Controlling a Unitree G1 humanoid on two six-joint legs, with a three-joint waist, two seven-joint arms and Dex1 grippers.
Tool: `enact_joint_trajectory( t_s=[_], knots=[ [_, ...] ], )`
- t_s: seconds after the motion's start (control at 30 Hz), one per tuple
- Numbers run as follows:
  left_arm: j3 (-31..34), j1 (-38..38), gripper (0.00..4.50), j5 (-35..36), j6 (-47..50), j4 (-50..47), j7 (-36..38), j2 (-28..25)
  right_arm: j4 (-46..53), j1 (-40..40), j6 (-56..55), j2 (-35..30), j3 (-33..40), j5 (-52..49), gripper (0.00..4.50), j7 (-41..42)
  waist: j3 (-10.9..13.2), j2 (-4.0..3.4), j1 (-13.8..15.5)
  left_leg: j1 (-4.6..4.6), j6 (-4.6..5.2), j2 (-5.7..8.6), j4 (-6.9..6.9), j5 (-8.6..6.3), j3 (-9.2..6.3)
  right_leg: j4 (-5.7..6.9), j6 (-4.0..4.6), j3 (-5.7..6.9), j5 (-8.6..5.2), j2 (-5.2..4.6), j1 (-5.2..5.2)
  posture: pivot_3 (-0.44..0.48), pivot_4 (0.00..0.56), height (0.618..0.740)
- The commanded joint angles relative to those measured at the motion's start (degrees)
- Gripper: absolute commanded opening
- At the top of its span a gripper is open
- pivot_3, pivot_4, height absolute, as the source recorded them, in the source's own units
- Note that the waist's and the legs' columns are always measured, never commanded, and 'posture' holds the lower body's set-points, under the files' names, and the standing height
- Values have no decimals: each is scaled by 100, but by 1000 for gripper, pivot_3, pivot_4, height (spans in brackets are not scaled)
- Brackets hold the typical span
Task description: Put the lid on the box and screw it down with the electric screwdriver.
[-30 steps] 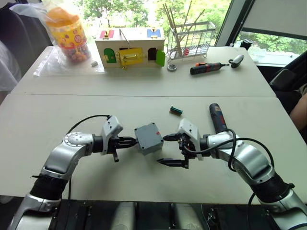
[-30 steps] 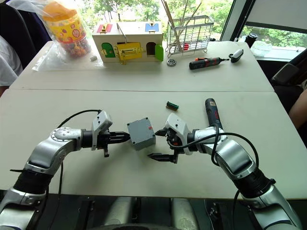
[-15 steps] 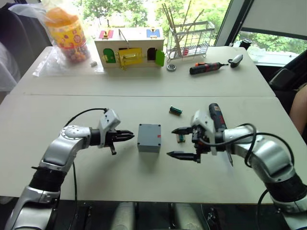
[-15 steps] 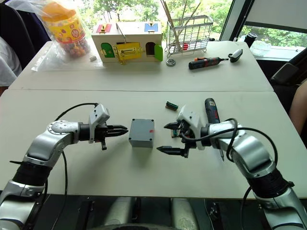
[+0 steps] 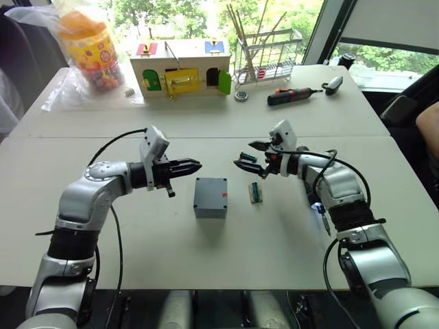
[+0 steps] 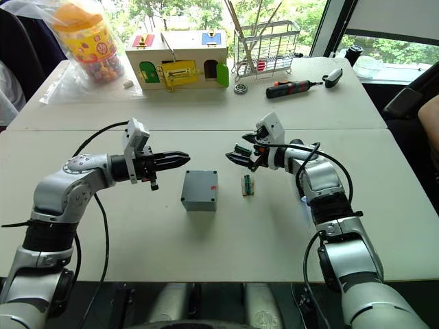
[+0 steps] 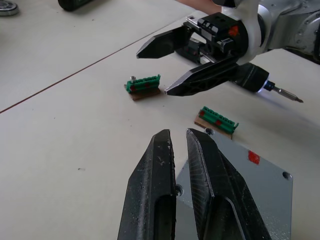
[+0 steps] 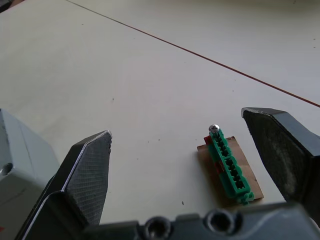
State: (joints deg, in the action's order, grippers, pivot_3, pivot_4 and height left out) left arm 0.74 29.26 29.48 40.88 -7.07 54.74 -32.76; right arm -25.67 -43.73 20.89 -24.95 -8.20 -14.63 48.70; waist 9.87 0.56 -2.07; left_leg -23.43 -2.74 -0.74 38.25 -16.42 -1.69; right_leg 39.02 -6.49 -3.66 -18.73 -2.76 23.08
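My right gripper [image 5: 248,154] hovers with fingers spread wide and empty over a green terminal block [image 8: 230,167]. My left gripper [image 5: 193,165] is nearly closed, holding nothing, just above the box [image 5: 210,197], whose lid [image 7: 250,187] is on. The electric screwdriver [image 7: 260,85] lies under my right forearm.

Open table [image 5: 137,226] around box [image 5: 210,197]

Strong daylight comes from the windows [image 5: 384,55] behind; they are overexposed. The worktop [image 5: 206,123] is bright, with soft shadows. Near claw fingers [image 7: 155,200] look slightly blurred.
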Motion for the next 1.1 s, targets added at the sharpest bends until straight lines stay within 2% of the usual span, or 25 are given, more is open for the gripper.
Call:
enact_joint_trajectory(
  t_s=[0.03, 0.1, 0.47, 0.77, 0.87, 0.97, 1.0, 1.1],
  knots=[
    [-10, -66, 446, 67, 5, -290, -16, -86, -475, -281, -438, 141, 99, 187, 3396, -4, 0, 0, -48, 0, -1, 0, 0, 0, 0, 1, 0, 0, 0, 0, 0, 0, 150, 736],
    [-15, -103, 446, 48, -6, -283, -37, -90, -693, -370, -551, 216, 119, 254, 2681, 5, 0, 0, -66, 1, -2, -1, 0, 1, -1, 2, 0, 0, 0, 3, 0, 0, 150, 736],
    [-121, -206, 446, -4, -76, -267, -87, -86, -1591, -753, -955, 477, 256, 481, 2681, -25, 0, 0, -83, 1, -6, -3, -1, 3, 0, 6, 0, 0, 0, 3, 3, 0, 150, 736],
    [-243, -173, 446, -47, -83, -290, -178, -35, -1943, -925, -1104, 607, 356, 585, 2681, -29, 0, 0, -107, 1, -7, -3, -1, 4, -1, 7, 0, 0, 0, 3, 3, 0, 150, 736],
    [-270, -160, 446, -24, -28, -359, -248, 3, -1985, -940, -1158, 622, 304, 692, 1847, -35, 0, 0, -126, 1, -7, -3, -1, 4, -1, 8, 0, 0, 0, 3, 3, 0, 150, 736],
    [-271, -170, 446, -8, -22, -375, -273, -2, -2044, -936, -1226, 646, 297, 776, 329, -63, 0, 0, -157, 1, -7, -3, -1, 4, -1, 8, 0, 0, 0, 3, 3, 0, 150, 736],
    [-271, -175, 446, -6, -19, -381, -279, -4, -2054, -934, -1237, 655, 311, 781, 65, -71, 0, 0, -170, 1, -7, -3, -2, 4, -2, 8, 0, 0, 0, 3, 3, 0, 150, 736],
    [-270, -185, 446, 3, -6, -399, -296, -2, -2050, -927, -1244, 666, 342, 789, 65, -72, 0, 0, -201, 1, -7, -3, -2, 4, -2, 9, 0, 0, 0, 4, 3, 0, 150, 736]
  ],
)
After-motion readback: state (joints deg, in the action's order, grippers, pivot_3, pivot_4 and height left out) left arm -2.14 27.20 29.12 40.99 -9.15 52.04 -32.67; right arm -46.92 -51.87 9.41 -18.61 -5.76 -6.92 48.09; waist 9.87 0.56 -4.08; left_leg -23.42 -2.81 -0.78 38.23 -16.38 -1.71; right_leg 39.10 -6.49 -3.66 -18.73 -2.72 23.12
